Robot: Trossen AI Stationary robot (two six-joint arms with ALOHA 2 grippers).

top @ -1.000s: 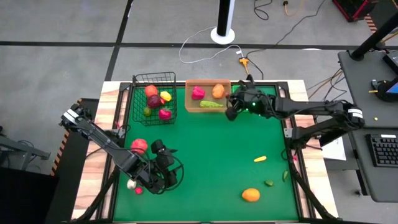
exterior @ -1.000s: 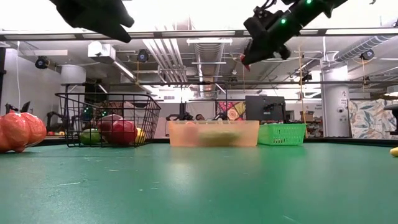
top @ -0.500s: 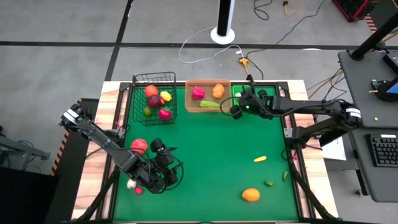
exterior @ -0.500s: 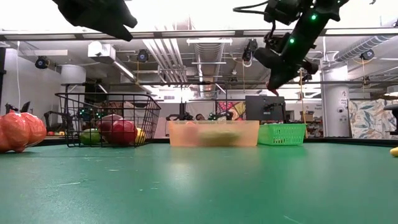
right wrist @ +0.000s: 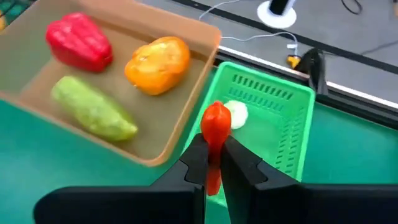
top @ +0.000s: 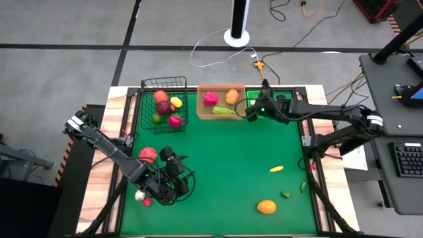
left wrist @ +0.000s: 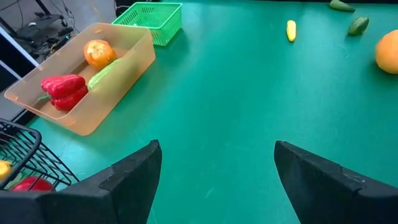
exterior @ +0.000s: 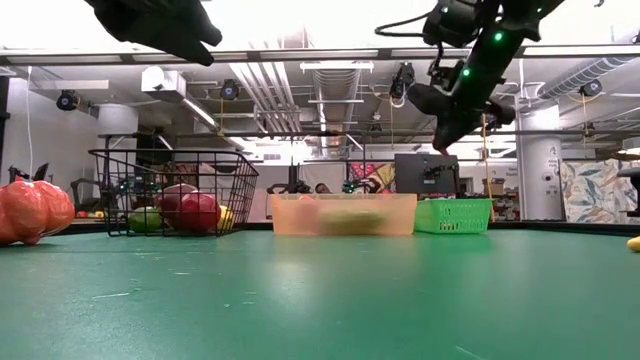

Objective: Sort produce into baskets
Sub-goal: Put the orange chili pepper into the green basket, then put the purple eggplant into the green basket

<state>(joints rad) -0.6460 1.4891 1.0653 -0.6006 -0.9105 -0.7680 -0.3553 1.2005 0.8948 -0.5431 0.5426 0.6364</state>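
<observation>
You had the right gripper (right wrist: 211, 163) pinched on a small red chilli (right wrist: 216, 124) above the green bin (right wrist: 292, 134), release pending; the left gripper (left wrist: 214, 168) hung wide, empty.

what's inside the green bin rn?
One pale round piece lies in the green bin. The right gripper, shut on a red chilli, covers part of the bin floor, so anything under it is hidden.
</observation>
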